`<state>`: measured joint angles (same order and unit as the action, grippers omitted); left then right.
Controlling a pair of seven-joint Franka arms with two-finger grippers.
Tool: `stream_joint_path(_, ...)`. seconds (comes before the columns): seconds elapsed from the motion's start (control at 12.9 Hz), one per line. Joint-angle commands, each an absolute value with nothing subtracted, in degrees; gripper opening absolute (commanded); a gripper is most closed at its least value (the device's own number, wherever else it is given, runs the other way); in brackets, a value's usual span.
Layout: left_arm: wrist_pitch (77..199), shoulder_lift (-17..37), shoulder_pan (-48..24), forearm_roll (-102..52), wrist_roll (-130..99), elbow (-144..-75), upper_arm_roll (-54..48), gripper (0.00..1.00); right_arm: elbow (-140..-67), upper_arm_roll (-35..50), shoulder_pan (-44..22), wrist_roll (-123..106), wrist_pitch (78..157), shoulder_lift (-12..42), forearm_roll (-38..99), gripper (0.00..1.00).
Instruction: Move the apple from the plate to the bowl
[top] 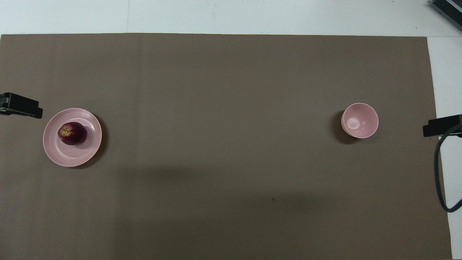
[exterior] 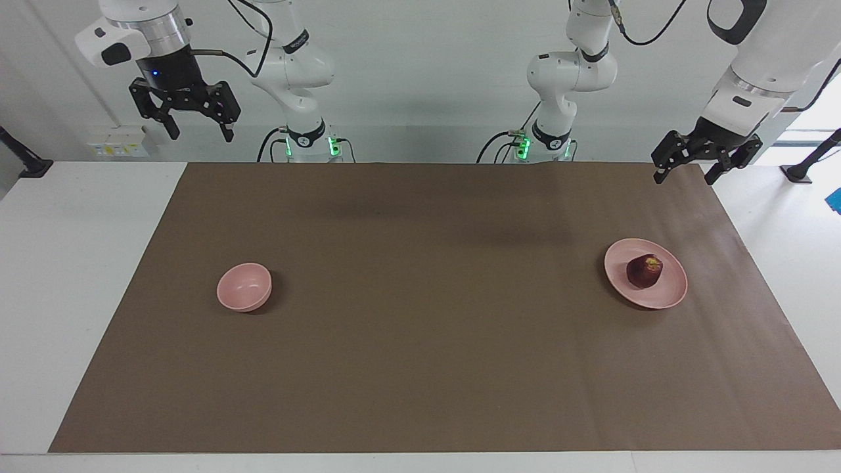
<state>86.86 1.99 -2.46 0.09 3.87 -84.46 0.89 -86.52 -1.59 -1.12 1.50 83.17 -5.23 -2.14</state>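
A small dark red apple (exterior: 644, 270) (top: 72, 133) with a yellowish stem patch sits on the wide pale pink plate (exterior: 670, 297) (top: 72, 157) toward the left arm's end of the table. The small pale pink bowl (exterior: 244, 287) (top: 360, 120) stands empty toward the right arm's end. My left gripper (exterior: 685, 179) hangs open in the air over the mat's edge beside the plate, holding nothing. High over the white table strip at the bowl's end, my right gripper (exterior: 200, 133) is open and empty too. Both arms wait, apart from every object.
A brown mat (exterior: 420, 368) covers most of the white table (exterior: 79, 295). A black cable (top: 438, 173) loops down from the right arm at the mat's edge. A dark device corner (top: 447, 12) shows at the table's corner farthest from the robots.
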Motion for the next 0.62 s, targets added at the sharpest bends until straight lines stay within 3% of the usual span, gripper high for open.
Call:
stream_joint_path(0.0, 85.52, 1.14, -2.54, -0.44, 4.75, -84.81, 0.97, 1.0, -87.1, -1.41, -0.7, 2.37, 82.71, -5.98, -1.58, 1.0)
stream_joint_path(0.54, 85.87, 1.06, -2.9, -0.44, 3.96, -84.9, 0.62, 1.0, -87.1, -1.41, -0.7, 2.37, 82.71, -5.98, -1.58, 1.0)
